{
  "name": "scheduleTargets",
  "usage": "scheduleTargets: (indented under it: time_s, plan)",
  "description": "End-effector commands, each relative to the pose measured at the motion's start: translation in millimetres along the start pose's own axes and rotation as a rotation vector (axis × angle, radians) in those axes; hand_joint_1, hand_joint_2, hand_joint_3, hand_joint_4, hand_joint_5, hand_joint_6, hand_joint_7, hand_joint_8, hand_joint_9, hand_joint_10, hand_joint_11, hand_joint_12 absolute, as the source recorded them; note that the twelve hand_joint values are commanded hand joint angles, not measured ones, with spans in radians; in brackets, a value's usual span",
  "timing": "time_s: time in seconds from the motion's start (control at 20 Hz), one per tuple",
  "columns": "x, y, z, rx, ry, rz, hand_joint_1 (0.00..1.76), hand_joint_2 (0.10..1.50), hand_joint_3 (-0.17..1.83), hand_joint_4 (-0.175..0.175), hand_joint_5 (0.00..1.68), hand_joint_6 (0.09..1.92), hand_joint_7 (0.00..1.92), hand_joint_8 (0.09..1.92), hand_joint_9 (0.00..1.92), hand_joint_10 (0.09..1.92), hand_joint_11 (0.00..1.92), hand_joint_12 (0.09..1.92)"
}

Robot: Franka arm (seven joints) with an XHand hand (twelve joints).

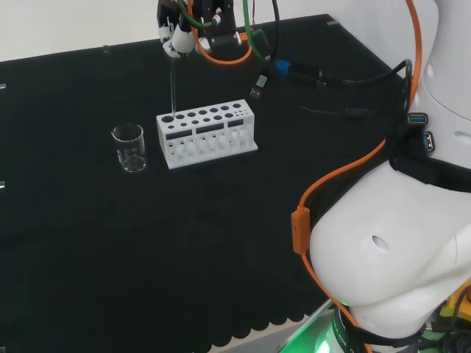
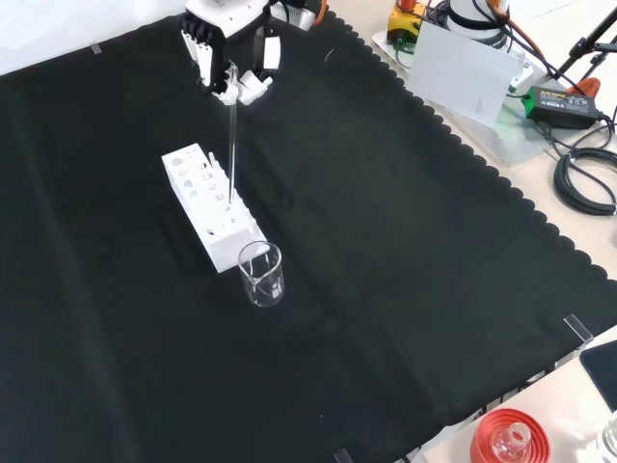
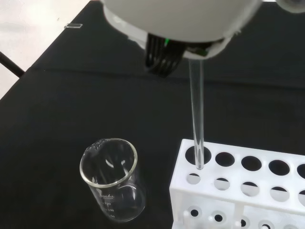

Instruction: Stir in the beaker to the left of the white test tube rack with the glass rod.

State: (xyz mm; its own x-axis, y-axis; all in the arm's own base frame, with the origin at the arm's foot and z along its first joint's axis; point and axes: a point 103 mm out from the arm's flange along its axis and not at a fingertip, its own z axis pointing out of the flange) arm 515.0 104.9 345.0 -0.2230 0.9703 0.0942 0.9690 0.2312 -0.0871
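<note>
Clear glass rod (image 3: 196, 119) hanging upright from the blurred white hand (image 3: 181, 19), lower end above the end of the white rack (image 3: 238, 191), clear beaker (image 3: 113, 179) upright on black cloth (image 3: 71, 95) just beside that end, apart from it

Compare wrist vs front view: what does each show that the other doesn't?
Wrist alone: the glass rod has its tip clear of a corner hole of the white rack, and the beaker looks empty. Front alone: the hand pinching the rod's top, plus a red ribbed stand at the cloth's edge. Both: rod upright over the rack end nearest the beaker, beaker apart from the rod.
</note>
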Motion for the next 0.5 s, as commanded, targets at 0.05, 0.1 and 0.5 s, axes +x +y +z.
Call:
scheduleTargets:
  time_s: [0.05, 0.1, 0.5]
  plan:
    - [-0.3, 2.1, 1.3, 0.002, -0.001, 0.005, 1.33, 0.53, 0.91, -0.175, 1.14, 0.86, 1.42, 0.70, 1.70, 0.46, 1.60, 0.57]
    - [-0.8, 2.4, 1.6, 0.002, 0.002, 0.005, 1.33, 0.53, 0.91, -0.175, 1.14, 0.86, 1.42, 0.70, 1.71, 0.46, 1.60, 0.57]
    - [8.6, 7.7, -0.3, 0.002, -0.003, -0.009, 1.33, 0.53, 0.91, -0.175, 1.14, 0.85, 1.42, 0.70, 1.71, 0.46, 1.60, 0.56]
